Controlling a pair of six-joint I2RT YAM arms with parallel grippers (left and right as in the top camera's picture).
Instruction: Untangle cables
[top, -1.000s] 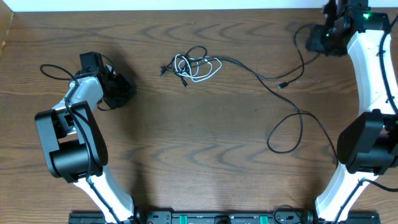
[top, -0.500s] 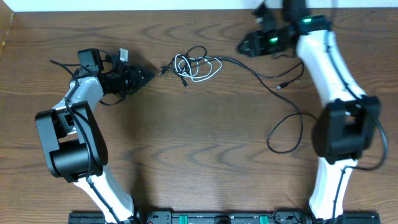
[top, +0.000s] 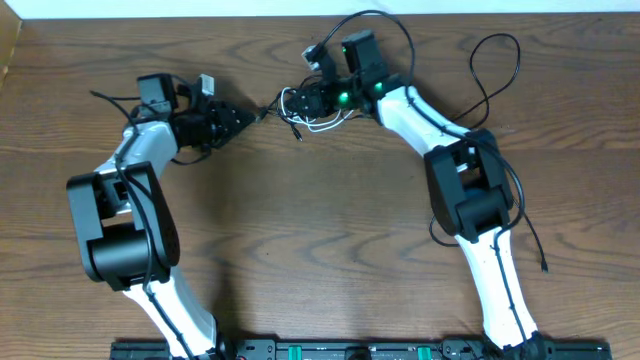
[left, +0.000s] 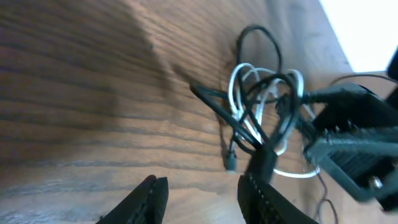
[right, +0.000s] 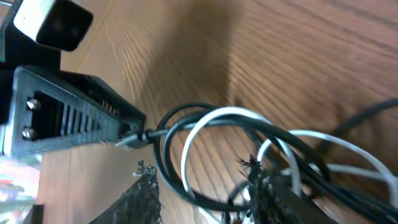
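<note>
The cables (top: 322, 124) lie in a small knot of black loops and one white loop at the back middle of the table. In the overhead view my left gripper (top: 243, 117) points at the knot from the left, just short of a stray black end. In the left wrist view that gripper (left: 202, 196) is open with bare wood between its fingers, and the tangled cables (left: 264, 102) lie just ahead. My right gripper (top: 305, 100) is over the knot. In the right wrist view this gripper (right: 208, 199) is open, its fingers either side of black and white loops of the cables (right: 205, 134).
One long black cable runs off to the right under the right arm and ends near the right edge (top: 543, 266). Thicker arm cords (top: 500, 65) arch over the back of the table. The table's far edge lies close behind the knot.
The right arm has swung from the far right corner leftward onto the knot. The left gripper has moved right toward the knot and opened.
</note>
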